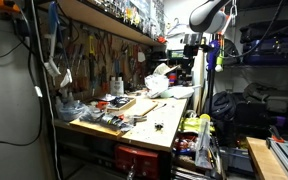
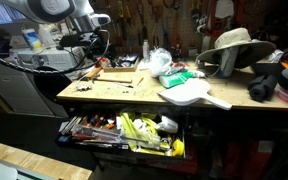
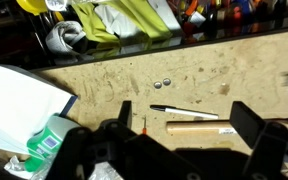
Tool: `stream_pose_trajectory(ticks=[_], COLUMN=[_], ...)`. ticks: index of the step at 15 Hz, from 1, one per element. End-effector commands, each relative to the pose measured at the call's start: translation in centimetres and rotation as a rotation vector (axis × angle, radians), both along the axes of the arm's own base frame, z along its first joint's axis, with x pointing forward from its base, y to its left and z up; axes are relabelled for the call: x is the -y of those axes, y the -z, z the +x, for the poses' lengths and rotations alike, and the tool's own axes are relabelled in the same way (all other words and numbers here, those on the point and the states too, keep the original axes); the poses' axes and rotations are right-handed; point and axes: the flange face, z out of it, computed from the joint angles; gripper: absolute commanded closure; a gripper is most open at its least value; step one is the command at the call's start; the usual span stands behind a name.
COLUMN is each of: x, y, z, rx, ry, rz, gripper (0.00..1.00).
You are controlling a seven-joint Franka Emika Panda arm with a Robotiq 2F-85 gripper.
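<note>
In the wrist view my gripper (image 3: 187, 122) is open and empty, its two dark fingers wide apart above the wooden workbench (image 3: 234, 65). Between the fingers on the bench lie a black-and-white pen (image 3: 184, 111) and, just beside it, the wooden handle of a hammer. A small orange-handled tool (image 3: 141, 126) lies near one finger. Two small round metal pieces (image 3: 164, 84) lie farther out. In both exterior views the gripper (image 1: 191, 50) (image 2: 104, 45) hangs well above the bench top (image 2: 134, 92).
A white dustpan (image 3: 14, 100) and a green-labelled bottle (image 3: 49, 140) lie beside the gripper. An open drawer (image 2: 124, 132) full of tools and yellow-green items sticks out below the bench front. A hat (image 2: 234, 45), the white dustpan (image 2: 194, 96) and tool clutter (image 1: 104, 105) cover the bench.
</note>
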Motion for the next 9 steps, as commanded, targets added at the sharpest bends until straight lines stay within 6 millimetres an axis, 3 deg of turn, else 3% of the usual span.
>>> stream_pose_trajectory(ticks=[1,4,5,9], x=[2.2,3.6,2.3,3.3], y=[3.0,5.1,3.9,5.2], z=[3.3,4.9,3.9,4.9], rx=[0.000,0.030,0.017,0.014], ry=[0.052,0.110,0.090,0.115], rz=[0.043,0.062,0.046,0.051], gripper=[0.00,0.00,0.00,0.00])
